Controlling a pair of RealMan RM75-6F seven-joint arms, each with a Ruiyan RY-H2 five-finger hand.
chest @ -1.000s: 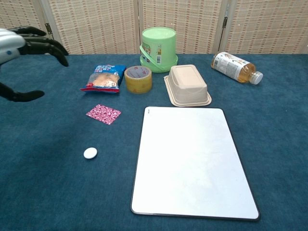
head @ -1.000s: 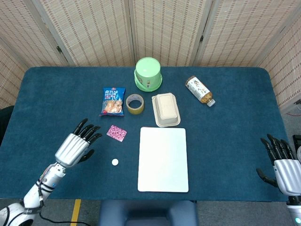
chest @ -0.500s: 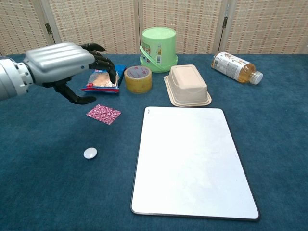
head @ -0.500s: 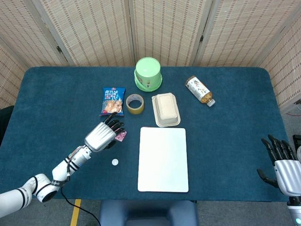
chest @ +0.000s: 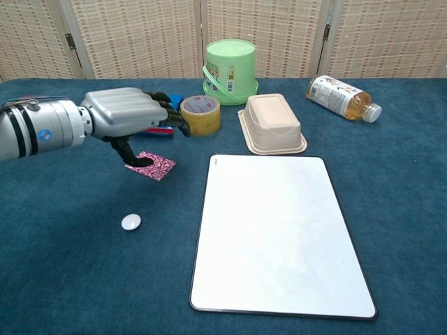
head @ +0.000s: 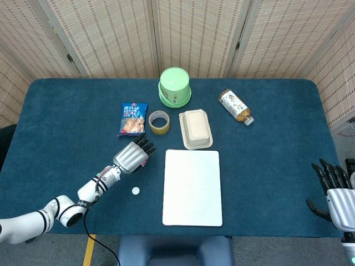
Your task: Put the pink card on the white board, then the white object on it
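presently, nearest to us, the white board [chest: 283, 234] lies bare on the blue table [chest: 63, 279], and the small white object [chest: 130, 222] sits on the cloth just off its left edge, untouched.

beyond that, we note the main change: within the last second the left hand [chest: 129, 115] has swung in from the far left of the table and now hangs directly over the pink card [chest: 155, 166]. we judge the reach for the first item to be all but complete, with the grasp itself not yet made.

as to the fingers [chest: 170, 112], they are curved forward and down with a gap between them and the thumb, which points down at the near edge of the card; whether it touches, we cannot tell. the hand holds nothing. the card lies flat on the cloth, left of the board and apart from it.

the right hand [head: 335, 194] hovers near the table's right edge, fingers spread, empty.

farther back stand the tape roll [chest: 200, 114], the snack bag [chest: 150, 125], the beige box [chest: 272, 123], the green bucket [chest: 231, 66] and the bottle [chest: 343, 97], none involved.
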